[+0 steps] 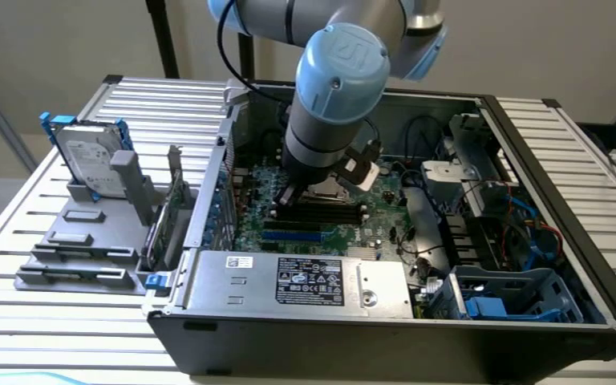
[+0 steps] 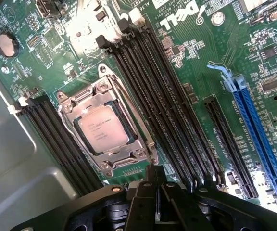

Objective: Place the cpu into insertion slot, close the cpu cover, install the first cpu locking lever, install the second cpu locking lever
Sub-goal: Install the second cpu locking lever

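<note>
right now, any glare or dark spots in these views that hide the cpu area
Wrist view: the cpu under the cpu cover is evenly lit and readable, with white glare on a connector nearby. Exterior view: the arm blocks the socket; the case interior is shadowed.

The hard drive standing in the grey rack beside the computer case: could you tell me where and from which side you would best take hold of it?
Grip the hard drive by its top edge, coming straight down from above. It stands upright on its edge in the grey rack, so its lower part sits behind the rack's posts, while the top, between the blue side rails, stands free. Pinching across its thin flat faces looks likeliest to hold.
</note>
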Controlling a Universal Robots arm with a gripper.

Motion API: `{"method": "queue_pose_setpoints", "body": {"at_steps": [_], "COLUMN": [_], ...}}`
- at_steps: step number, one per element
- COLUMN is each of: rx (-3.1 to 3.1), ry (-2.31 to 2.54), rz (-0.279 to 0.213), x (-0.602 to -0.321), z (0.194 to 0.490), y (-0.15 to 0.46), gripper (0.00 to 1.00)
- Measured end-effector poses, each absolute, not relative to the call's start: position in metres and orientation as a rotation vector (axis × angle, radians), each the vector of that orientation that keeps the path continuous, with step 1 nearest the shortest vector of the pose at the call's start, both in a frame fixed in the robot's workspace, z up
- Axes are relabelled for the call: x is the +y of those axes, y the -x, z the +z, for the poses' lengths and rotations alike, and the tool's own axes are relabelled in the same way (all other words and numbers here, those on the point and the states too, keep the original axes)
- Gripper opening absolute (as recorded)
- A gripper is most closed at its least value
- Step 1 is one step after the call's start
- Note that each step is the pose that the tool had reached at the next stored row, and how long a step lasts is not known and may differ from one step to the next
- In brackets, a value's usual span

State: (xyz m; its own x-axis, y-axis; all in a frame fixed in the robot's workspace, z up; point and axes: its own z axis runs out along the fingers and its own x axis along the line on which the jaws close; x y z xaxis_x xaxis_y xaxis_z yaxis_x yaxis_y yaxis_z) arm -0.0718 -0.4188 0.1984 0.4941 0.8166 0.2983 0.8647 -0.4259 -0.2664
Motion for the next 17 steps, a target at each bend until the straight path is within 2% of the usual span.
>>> {"method": "queue_pose_setpoints", "body": {"at_steps": [17], "rx": [-1.412], "ry": [2.386], "rz": [-0.152], "x": [-0.4111], "z": [0.1883], "y": [0.0731], "gripper": [0.11]}}
